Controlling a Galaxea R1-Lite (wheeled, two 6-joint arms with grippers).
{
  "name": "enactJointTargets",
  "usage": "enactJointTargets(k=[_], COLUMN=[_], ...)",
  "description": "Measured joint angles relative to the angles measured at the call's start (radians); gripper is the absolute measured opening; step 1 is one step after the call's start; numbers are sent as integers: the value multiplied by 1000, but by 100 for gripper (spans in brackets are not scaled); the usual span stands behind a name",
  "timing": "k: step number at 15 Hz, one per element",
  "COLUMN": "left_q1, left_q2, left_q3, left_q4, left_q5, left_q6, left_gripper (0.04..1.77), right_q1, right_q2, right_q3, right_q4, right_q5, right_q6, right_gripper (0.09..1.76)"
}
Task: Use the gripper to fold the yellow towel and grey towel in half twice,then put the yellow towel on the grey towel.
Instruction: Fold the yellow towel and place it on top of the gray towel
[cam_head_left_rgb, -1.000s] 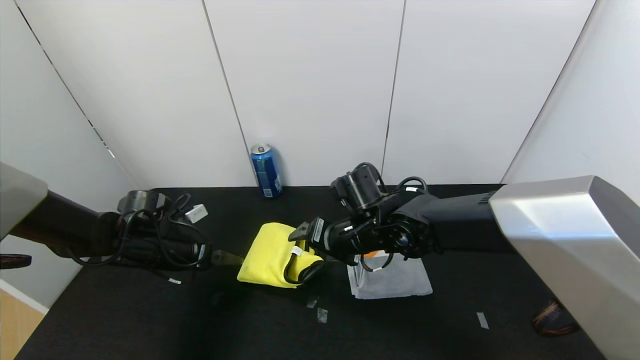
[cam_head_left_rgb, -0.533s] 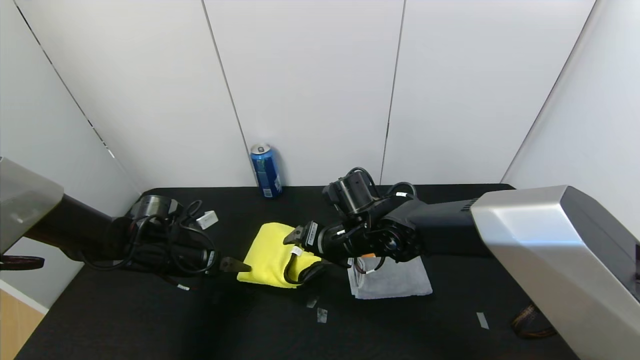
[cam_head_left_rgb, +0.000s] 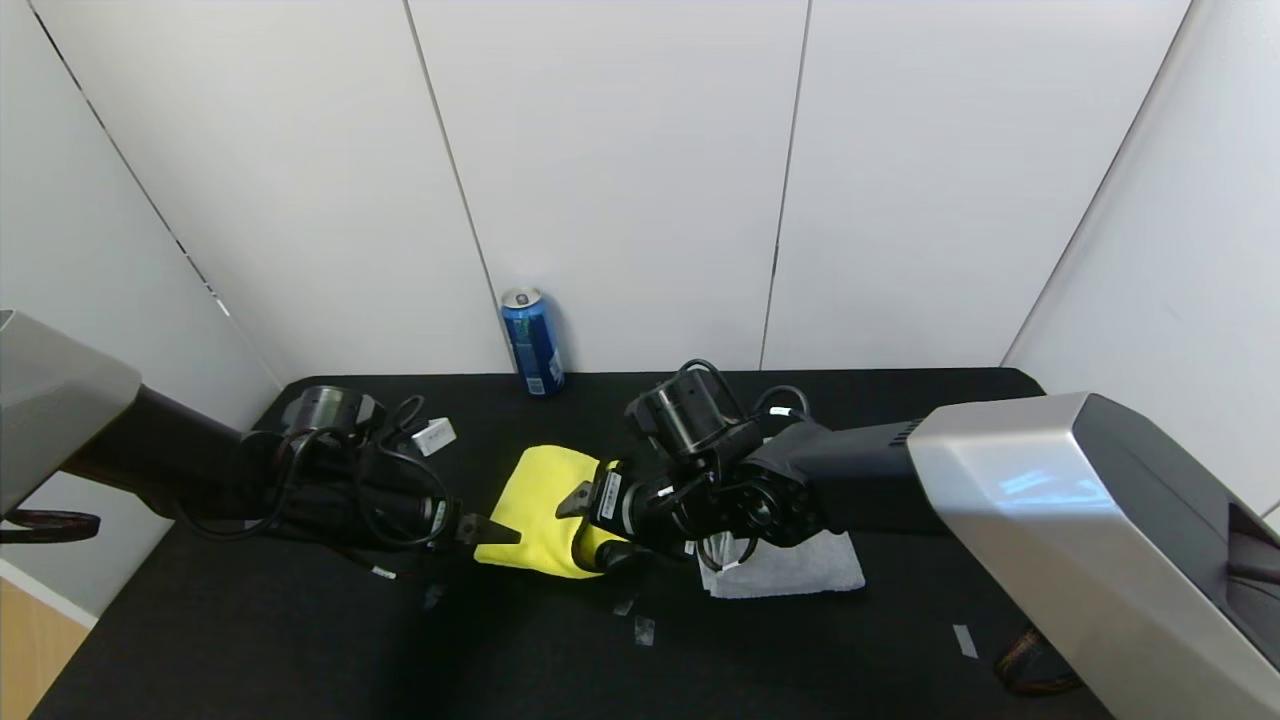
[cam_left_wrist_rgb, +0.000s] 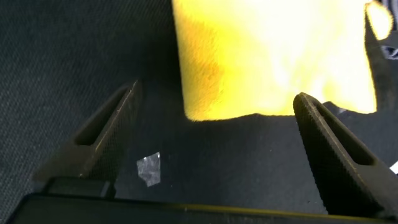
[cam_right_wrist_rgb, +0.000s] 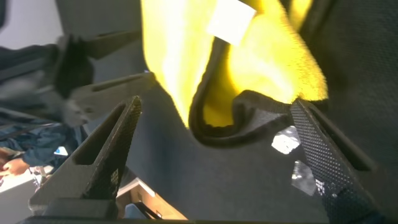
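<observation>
1. A blue can (cam_head_left_rgb: 532, 341) stands upright at the back edge of the black table (cam_head_left_rgb: 300, 640), against the wall; what it holds cannot be seen.
2. The yellow towel (cam_head_left_rgb: 540, 510) lies folded near the middle of the table, slightly toward the left edge. The grey towel (cam_head_left_rgb: 800, 565) lies folded just to its right, partly under the right arm, apart from the yellow one.
3. The left gripper (cam_head_left_rgb: 495, 530) sits low at the yellow towel's left front corner. In the left wrist view its fingers (cam_left_wrist_rgb: 102, 140) are spread wide with the towel's edge (cam_left_wrist_rgb: 273, 56) just ahead of them, nothing between them.
4. The right gripper (cam_head_left_rgb: 585, 525) is over the yellow towel's right side. In the right wrist view its fingers (cam_right_wrist_rgb: 99, 155) are spread apart, and a hanging fold of the yellow towel (cam_right_wrist_rgb: 249, 68) with its black trim and white tag (cam_right_wrist_rgb: 231, 22) shows between them, touching neither finger.
5. Bits of clear tape (cam_head_left_rgb: 643, 630) lie on the table in front of the towels. Bare black surface stretches to the front edge and toward the right edge.
</observation>
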Motion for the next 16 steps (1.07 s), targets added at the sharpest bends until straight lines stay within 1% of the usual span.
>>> enactJointTargets(k=[6, 12, 16], left_q1=[-39, -52, -61], left_q2=[-3, 14, 24], left_q3=[-21, -26, -27], left_q4=[0, -2, -2], left_q5=[0, 0, 0], left_q6=[0, 0, 0], left_gripper=[172, 172, 172], right_q1=[0, 4, 13], right_q2=[4, 23, 59], right_q3=[6, -7, -71], right_q4=[29, 17, 27], right_q5=[-4, -11, -91], right_q6=[0, -1, -7], right_gripper=[171, 171, 171])
